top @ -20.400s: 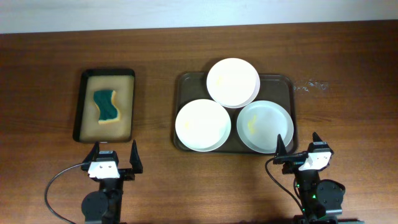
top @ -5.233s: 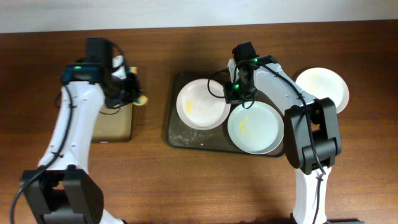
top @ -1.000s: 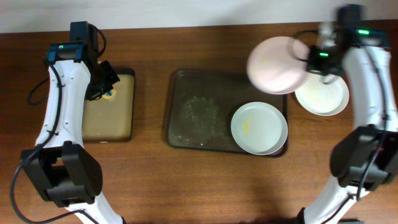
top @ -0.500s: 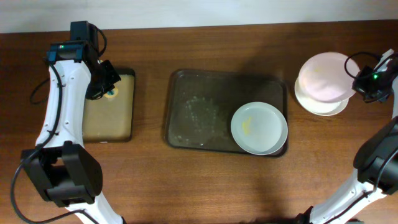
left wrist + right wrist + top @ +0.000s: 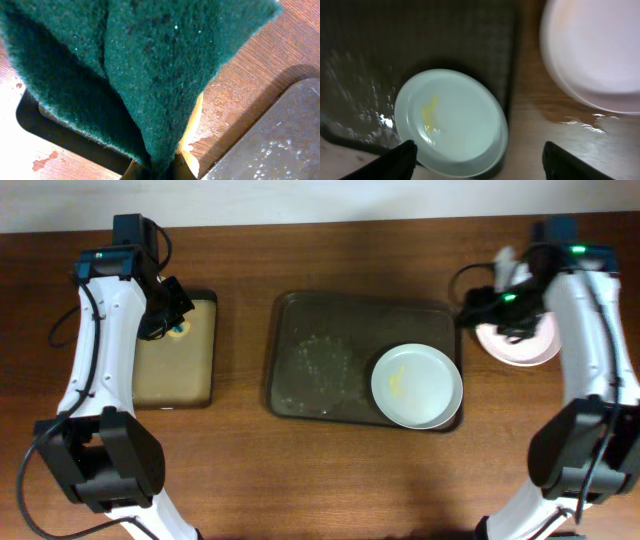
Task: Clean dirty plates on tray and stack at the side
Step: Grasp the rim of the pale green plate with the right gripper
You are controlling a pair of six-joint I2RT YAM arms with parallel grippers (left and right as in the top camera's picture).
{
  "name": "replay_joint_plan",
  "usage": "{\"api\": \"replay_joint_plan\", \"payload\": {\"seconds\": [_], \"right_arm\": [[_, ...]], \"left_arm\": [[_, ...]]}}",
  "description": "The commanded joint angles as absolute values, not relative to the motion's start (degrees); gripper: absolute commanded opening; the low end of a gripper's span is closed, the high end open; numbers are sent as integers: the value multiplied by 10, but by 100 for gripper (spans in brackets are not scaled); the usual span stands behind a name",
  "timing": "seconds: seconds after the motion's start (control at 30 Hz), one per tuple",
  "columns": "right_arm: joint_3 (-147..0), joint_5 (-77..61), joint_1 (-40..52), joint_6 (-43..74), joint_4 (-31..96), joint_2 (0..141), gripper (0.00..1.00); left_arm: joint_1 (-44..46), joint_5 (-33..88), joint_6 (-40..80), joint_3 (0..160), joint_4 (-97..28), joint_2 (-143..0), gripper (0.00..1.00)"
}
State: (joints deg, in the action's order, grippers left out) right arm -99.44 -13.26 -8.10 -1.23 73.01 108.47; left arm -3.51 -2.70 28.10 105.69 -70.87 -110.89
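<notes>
One white plate (image 5: 417, 386) with a yellow smear lies at the right end of the dark brown tray (image 5: 320, 360). In the right wrist view this plate (image 5: 450, 120) sits low on the wet tray (image 5: 420, 35). Two stacked plates (image 5: 530, 348) rest on the table right of the tray, and the stack (image 5: 595, 50) shows blurred at that view's upper right. My right gripper (image 5: 480, 313) hangs open and empty between tray and stack, its jaws (image 5: 479, 147) wide apart. My left gripper (image 5: 168, 320) is shut on the green sponge (image 5: 150, 65) above the small tray.
The small black tray (image 5: 175, 370) with a beige inside sits at the left, and one corner of it (image 5: 270, 145) shows under the sponge. The brown tray's left half is wet with droplets. Bare wood lies around both trays.
My right gripper carried a plate over the stack, opened and left it on top, then swung left toward the tray. The left arm picked the sponge up off the small tray.
</notes>
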Motion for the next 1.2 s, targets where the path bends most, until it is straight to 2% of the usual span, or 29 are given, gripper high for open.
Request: {"api": "replay_joint_plan", "payload": {"seconds": [0.0,0.1,0.3,0.4,0.57,0.83,1.03,1.13,1.17], "right_arm": [[-910,-11,-28,40,700,1098,76],[-831,-8,-10,29,634,1098,59],[-788,-27,-11,50,628,1099,58],[-771,-30,-11,50,614,1099,51],[-747,-33,-11,50,599,1099,51],[-710,-120,-11,48,554,1099,43],[-767,-142,-7,34,586,1090,45],[-829,-49,-8,34,606,1084,58],[-838,5,-8,34,601,1084,59]], "left_arm": [[-34,-23,273,1056,-711,-1106,0],[-34,-23,273,1056,-712,-1106,0],[-34,-23,273,1056,-712,-1106,0],[-34,-23,273,1056,-712,-1106,0],[-34,-21,273,1056,-711,-1106,0],[-34,-12,273,1056,-710,-1106,0],[-34,-12,271,1056,-708,-1106,0],[-34,-12,266,1056,-708,-1106,0],[-34,-12,266,1056,-708,-1106,0]]}}
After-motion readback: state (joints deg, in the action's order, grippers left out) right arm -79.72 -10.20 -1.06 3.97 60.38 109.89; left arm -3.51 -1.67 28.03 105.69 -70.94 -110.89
